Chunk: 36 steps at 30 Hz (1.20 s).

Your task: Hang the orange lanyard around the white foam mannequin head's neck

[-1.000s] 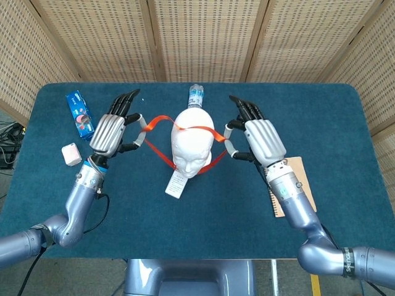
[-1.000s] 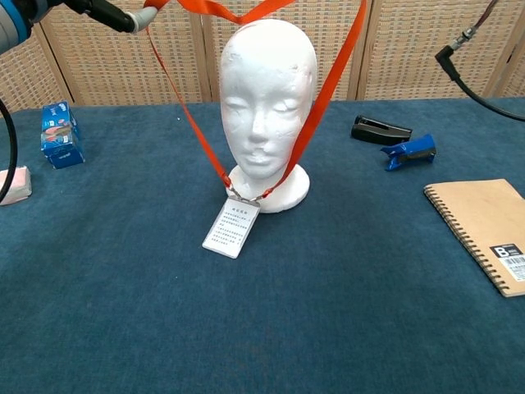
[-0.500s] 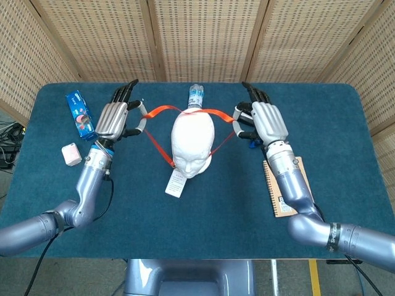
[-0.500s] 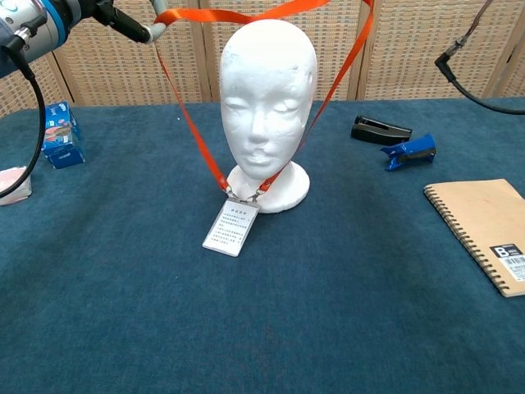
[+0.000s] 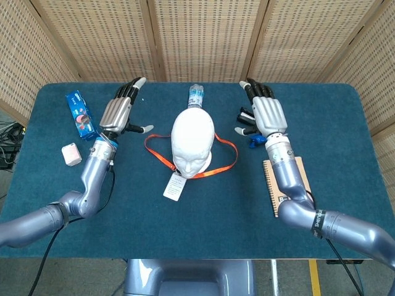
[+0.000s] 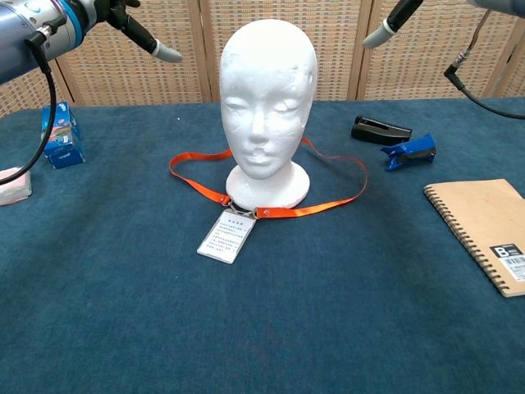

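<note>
The white foam mannequin head (image 5: 192, 140) (image 6: 267, 98) stands upright mid-table. The orange lanyard (image 5: 220, 166) (image 6: 308, 210) lies slack on the cloth in a loop around the head's base, its white badge (image 5: 173, 185) (image 6: 223, 237) flat in front. My left hand (image 5: 120, 111) hovers left of the head with fingers spread, holding nothing; only part of it shows in the chest view. My right hand (image 5: 263, 115) is raised right of the head, fingers apart and empty, with one fingertip (image 6: 376, 34) in the chest view.
A blue box (image 5: 79, 113) (image 6: 60, 134) and a small white-pink object (image 5: 71, 153) lie at the left. A bottle (image 5: 195, 96) stands behind the head. A black stapler (image 6: 381, 130), a blue clip (image 6: 413, 151) and a spiral notebook (image 6: 486, 230) sit at the right.
Both hands let go of the lanyard and moved back. The strap dropped from above the head to the table, looped around the head's base.
</note>
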### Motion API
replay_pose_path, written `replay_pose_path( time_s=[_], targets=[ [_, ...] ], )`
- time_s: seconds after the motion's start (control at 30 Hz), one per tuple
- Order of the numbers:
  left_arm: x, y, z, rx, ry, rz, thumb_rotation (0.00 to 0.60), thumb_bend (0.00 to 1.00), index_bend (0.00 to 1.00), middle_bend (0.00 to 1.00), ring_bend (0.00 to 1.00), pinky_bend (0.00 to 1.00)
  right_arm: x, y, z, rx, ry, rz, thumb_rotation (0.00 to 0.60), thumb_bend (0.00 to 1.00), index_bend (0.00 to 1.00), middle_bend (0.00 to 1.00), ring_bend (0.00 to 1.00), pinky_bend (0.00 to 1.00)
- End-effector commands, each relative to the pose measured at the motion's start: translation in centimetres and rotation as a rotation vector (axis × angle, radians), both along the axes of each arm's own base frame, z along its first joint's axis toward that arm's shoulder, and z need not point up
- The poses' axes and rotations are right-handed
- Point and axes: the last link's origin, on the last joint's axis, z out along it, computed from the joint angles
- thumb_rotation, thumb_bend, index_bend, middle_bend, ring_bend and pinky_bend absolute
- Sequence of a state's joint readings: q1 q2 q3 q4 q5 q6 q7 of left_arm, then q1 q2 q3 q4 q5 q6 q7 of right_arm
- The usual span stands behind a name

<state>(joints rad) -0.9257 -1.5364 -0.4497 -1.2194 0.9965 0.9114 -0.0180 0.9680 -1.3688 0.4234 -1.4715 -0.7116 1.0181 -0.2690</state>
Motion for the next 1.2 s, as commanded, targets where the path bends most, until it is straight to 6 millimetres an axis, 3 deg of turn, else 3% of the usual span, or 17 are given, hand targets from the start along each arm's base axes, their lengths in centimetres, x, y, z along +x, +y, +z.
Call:
replay_pose_path(
  time_s=[0.03,0.13,0.2,0.3,0.37,0.47,0.6,0.7,0.93,1.07,1.2],
  targets=[
    [-0.4,-0.5,1.2,0.052,-0.006,-0.035,0.600,0.00,0.00,0.00,0.00,0.00,-0.3,0.5,1.0,-0.027,-0.028,0.010,0.600,0.01,0.09,0.00,0.00,0.00],
    [-1.6,-1.7,2.4,0.088,0.022,-0.060,0.600,0.00,0.00,0.00,0.00,0.00,-1.4,1.6,2.3,-0.045,-0.016,0.013,0.600,0.03,0.07,0.01,0.00,0.00],
    [-2.6,-2.7,3.2,0.104,0.052,-0.067,0.600,0.00,0.00,0.00,0.00,0.00,-2.3,2.6,3.2,-0.054,-0.011,0.010,0.600,0.08,0.06,0.07,0.00,0.00],
    [-5.2,-5.3,4.7,0.126,0.118,-0.059,0.600,0.00,0.00,0.00,0.00,0.00,-4.5,4.8,4.8,-0.082,0.031,-0.012,0.600,0.19,0.06,0.31,0.16,0.04],
    [-6.3,-6.6,5.3,0.126,0.147,-0.049,0.600,0.00,0.00,0.00,0.00,0.00,-5.5,5.8,5.2,-0.079,0.054,-0.021,0.600,0.31,0.06,0.47,0.35,0.23],
    [-7.5,-8.0,5.8,0.128,0.178,-0.033,0.600,0.00,0.00,0.00,0.00,0.00,-6.6,6.9,5.3,-0.064,0.081,-0.032,0.600,0.47,0.05,0.60,0.50,0.53],
    [-9.5,-10.6,6.5,0.129,0.235,0.002,0.600,0.00,0.00,0.00,0.00,0.00,-8.1,8.7,5.1,-0.028,0.110,-0.042,0.600,0.68,0.06,0.69,0.59,0.66],
    [-11.2,-12.8,7.1,0.126,0.276,0.053,0.600,0.00,0.00,0.00,0.00,0.00,-9.2,10.3,4.5,0.013,0.130,-0.038,0.600,0.78,0.08,0.72,0.62,0.72],
    [-14.8,-18.2,8.1,0.136,0.322,0.183,0.600,0.00,0.00,0.00,0.00,0.00,-11.2,14.8,0.9,0.216,0.209,0.022,0.600,0.84,0.10,0.73,0.62,0.74],
    [-16.3,-20.2,8.2,0.134,0.344,0.232,0.600,0.00,0.00,0.00,0.00,0.00,-10.7,16.4,-1.6,0.327,0.260,0.089,0.600,0.84,0.14,0.74,0.62,0.74],
    [-16.7,-20.8,8.4,0.131,0.356,0.247,0.600,0.00,0.00,0.00,0.00,0.00,-9.0,16.8,-4.6,0.430,0.304,0.177,0.600,0.84,0.17,0.74,0.62,0.74]
  ],
)
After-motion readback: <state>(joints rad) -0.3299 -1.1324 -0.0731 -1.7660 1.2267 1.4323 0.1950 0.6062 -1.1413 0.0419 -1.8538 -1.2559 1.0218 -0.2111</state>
